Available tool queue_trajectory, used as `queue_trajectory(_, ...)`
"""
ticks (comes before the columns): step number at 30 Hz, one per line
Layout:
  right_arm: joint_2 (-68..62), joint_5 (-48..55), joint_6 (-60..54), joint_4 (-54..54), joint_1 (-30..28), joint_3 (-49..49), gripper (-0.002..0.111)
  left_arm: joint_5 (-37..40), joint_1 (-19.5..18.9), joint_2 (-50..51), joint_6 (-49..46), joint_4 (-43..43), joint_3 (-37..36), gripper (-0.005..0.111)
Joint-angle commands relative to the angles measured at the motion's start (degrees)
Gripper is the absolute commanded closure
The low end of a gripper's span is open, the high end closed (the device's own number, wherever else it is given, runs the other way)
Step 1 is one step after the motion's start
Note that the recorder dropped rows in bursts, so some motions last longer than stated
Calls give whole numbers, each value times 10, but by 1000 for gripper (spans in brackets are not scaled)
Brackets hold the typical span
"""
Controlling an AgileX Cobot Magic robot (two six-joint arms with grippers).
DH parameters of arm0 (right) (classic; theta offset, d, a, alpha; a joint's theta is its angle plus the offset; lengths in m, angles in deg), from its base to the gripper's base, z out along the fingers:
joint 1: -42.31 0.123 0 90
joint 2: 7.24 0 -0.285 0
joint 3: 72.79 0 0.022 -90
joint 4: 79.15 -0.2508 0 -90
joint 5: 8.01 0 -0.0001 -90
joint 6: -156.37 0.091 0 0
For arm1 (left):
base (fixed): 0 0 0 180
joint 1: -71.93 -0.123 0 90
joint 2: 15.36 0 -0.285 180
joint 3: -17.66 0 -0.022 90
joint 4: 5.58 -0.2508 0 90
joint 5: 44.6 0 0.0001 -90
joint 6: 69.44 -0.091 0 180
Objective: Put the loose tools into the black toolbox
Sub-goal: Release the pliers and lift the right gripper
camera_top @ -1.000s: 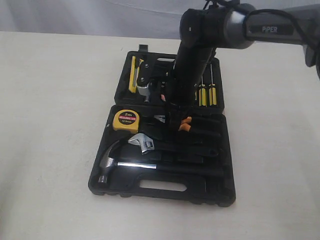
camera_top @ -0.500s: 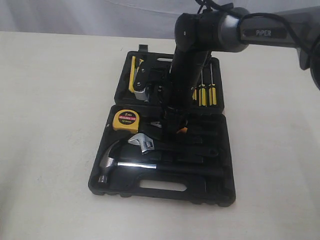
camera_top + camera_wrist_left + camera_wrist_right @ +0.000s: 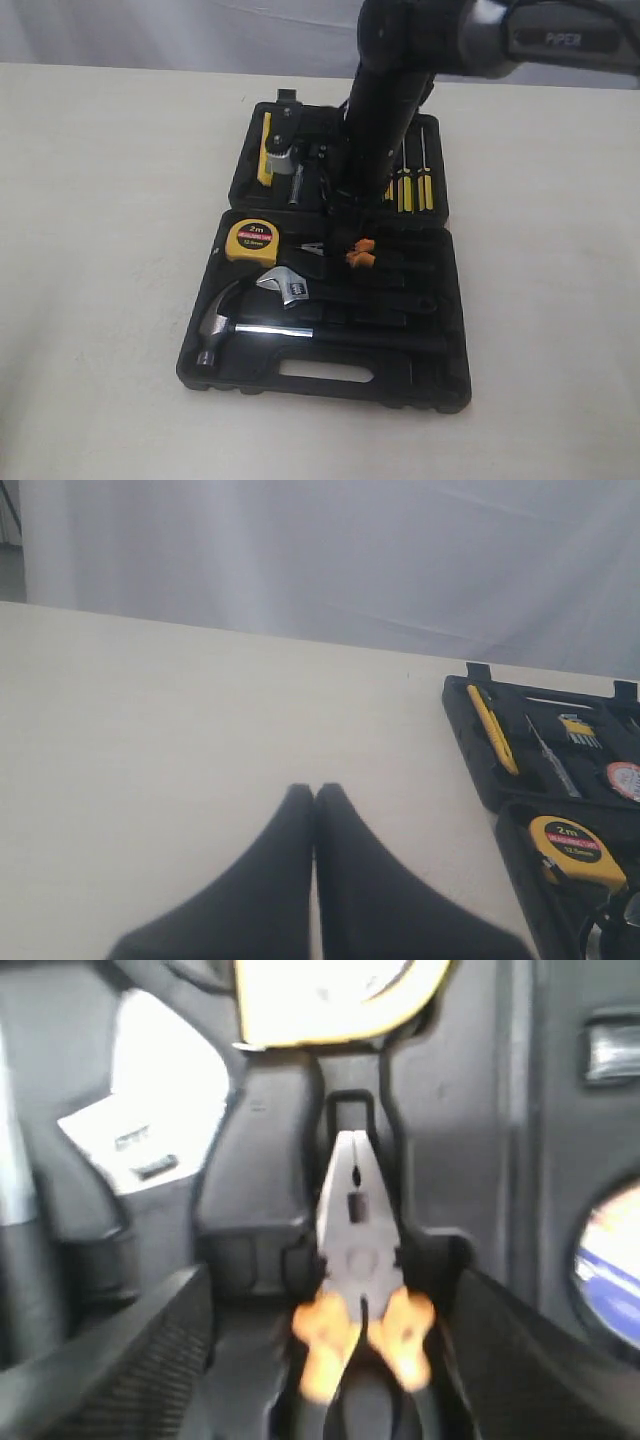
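The black toolbox lies open on the table. In its base rest the yellow tape measure and the pliers, which lie in their recess with the orange collars showing. The utility knife is in the lid. My right gripper hangs just above the pliers, open, its fingers wide on either side and not touching them. A round labelled thing in the lid looks like the tape roll. My left gripper is shut on nothing over bare table.
A claw hammer and an adjustable wrench fill the front recesses. Yellow-handled screwdrivers stand in the lid. The right arm covers the lid's middle. Bare table surrounds the case.
The right arm has lifted and drawn back slightly toward the lid. The pliers' orange collars, partly covered before, now show whole in the recess.
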Motion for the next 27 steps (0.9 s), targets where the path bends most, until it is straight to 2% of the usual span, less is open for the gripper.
queue_trajectory(1, 69, 32, 6, 5, 1, 1, 43, 0, 3, 2, 0, 3, 3, 107)
queue_trajectory(5, 123, 59, 23, 7, 1, 1, 43, 0, 3, 2, 0, 3, 3, 107)
queue_trajectory(7, 148, 74, 39, 9, 1, 1, 48, 0, 3, 2, 0, 3, 3, 107)
queue_trajectory(16, 242, 74, 141, 18, 1, 1, 108, 0, 3, 2, 0, 2, 3, 107)
queue_trajectory(27, 296, 74, 176, 1, 1, 1, 108, 0, 3, 2, 0, 2, 3, 107)
